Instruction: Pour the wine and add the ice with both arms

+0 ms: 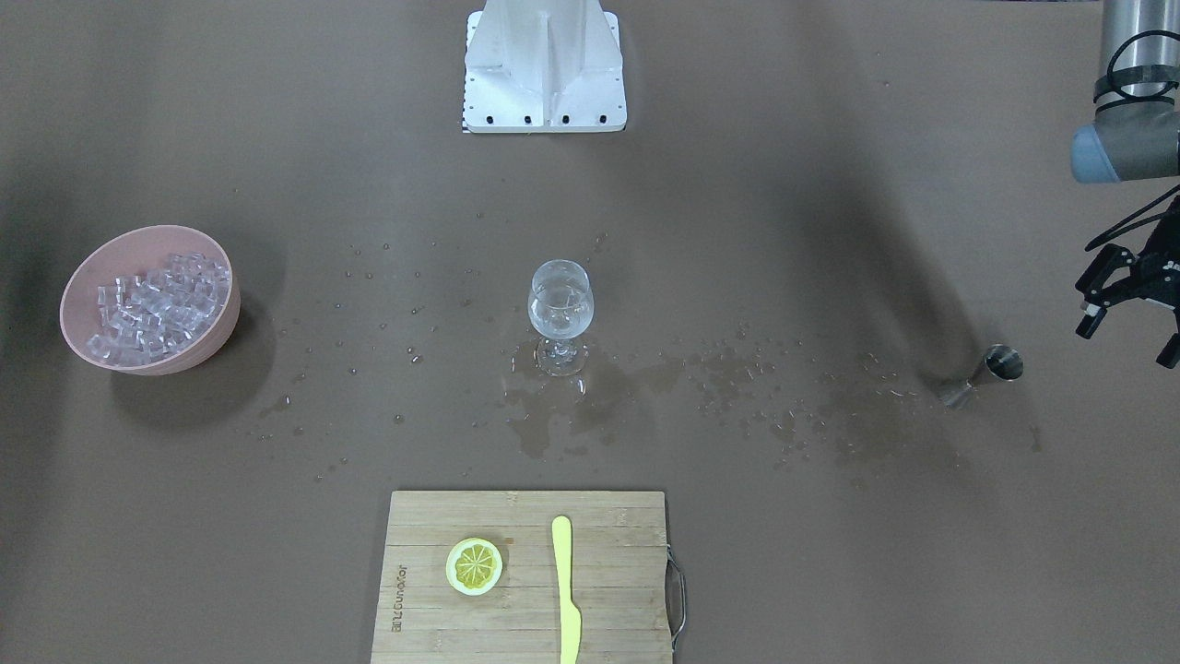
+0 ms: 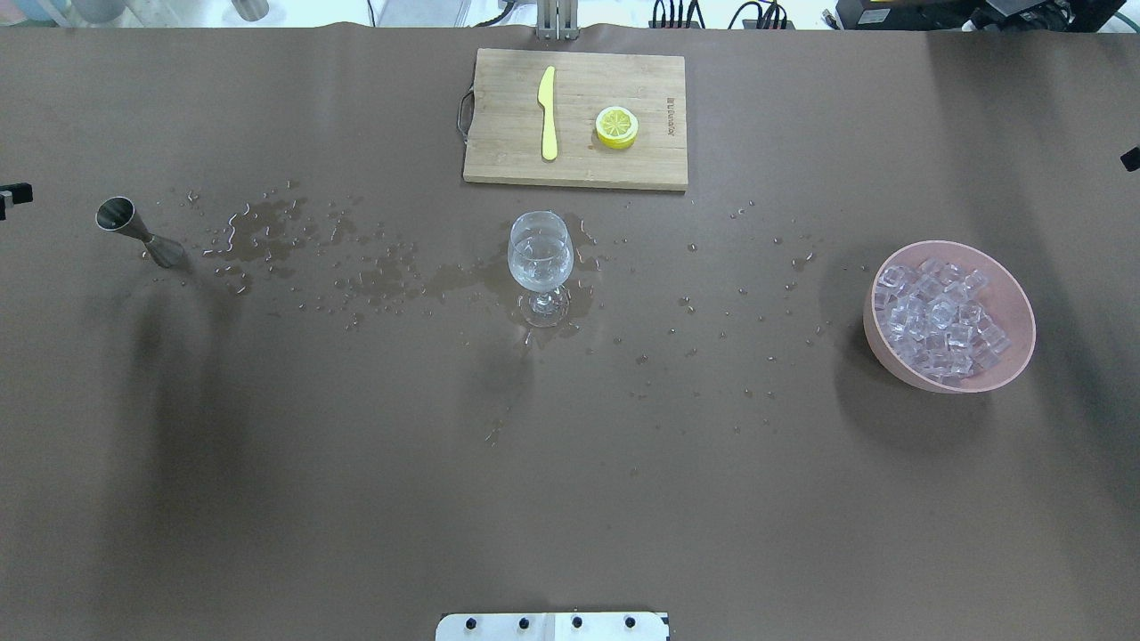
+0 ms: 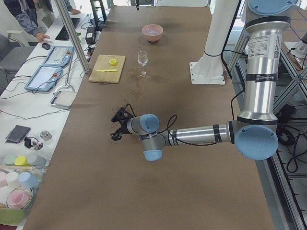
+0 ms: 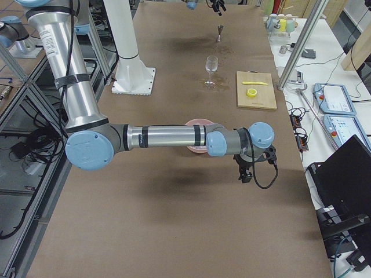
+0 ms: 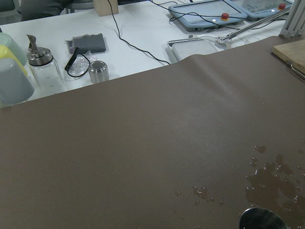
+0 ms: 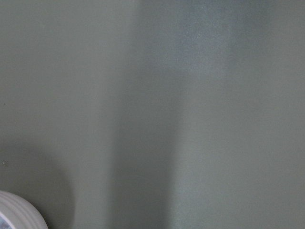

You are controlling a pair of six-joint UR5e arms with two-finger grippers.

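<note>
A clear wine glass point(image 1: 560, 309) stands at the table's middle point(image 2: 539, 263) with a little clear wine in its bowl. A pink bowl point(image 1: 83, 286) holds several ice cubes point(image 1: 161, 304); it also shows in the overhead view point(image 2: 1015, 312). A steel jigger point(image 1: 991, 369) stands upright at the other end point(image 2: 134, 230). My left gripper point(image 1: 1129, 337) hangs open and empty just beside the jigger. My right gripper point(image 4: 246, 171) hovers beside the bowl; it is open.
A wooden cutting board point(image 1: 608, 599) at the operators' edge carries a lemon slice point(image 1: 474, 565) and a yellow knife point(image 1: 565, 590). Spilled droplets and wet patches point(image 1: 553, 415) spread between jigger and glass. The white pedestal point(image 1: 544, 65) stands at the robot's side.
</note>
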